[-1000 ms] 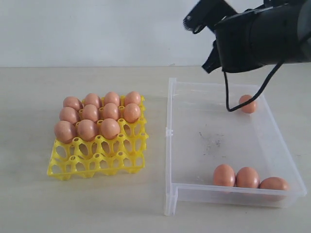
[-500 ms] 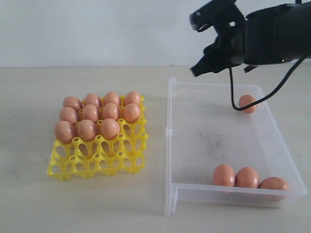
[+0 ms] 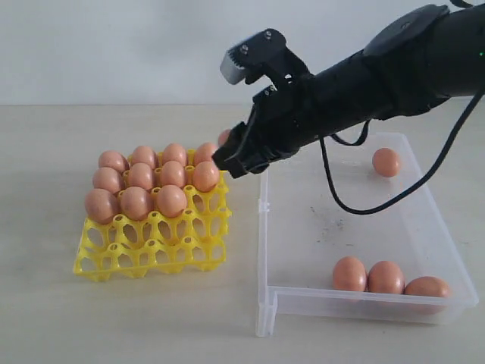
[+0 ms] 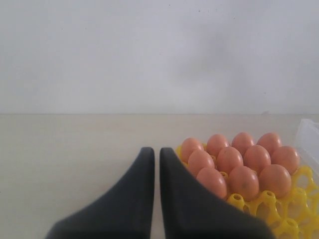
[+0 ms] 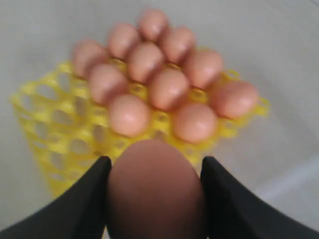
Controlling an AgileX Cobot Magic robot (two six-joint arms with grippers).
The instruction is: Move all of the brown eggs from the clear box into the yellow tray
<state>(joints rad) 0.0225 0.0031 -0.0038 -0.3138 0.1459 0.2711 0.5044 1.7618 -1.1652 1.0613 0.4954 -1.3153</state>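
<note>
Several brown eggs [image 3: 141,176] fill the far rows of the yellow tray [image 3: 151,243]. My right gripper [image 3: 227,155] reaches across from the right and hangs at the tray's far right corner. It is shut on one brown egg [image 5: 155,194], and the held egg [image 3: 223,136] barely peeks out behind the jaws. The clear box [image 3: 333,220] holds one egg [image 3: 386,161] near its far right wall and three eggs [image 3: 386,277] along its front wall. My left gripper [image 4: 156,150] is shut and empty, beside the tray [image 4: 294,209]; it is out of the exterior view.
A black cable [image 3: 356,205] droops from the right arm over the box. The tray's front rows of cups [image 3: 144,254] stand empty. A pale wall [image 3: 114,45] rises behind the beige table [image 3: 114,318].
The right arm has swung left and down, from above the box's far edge to the tray's far right corner. The eggs in the box and tray have not moved.
</note>
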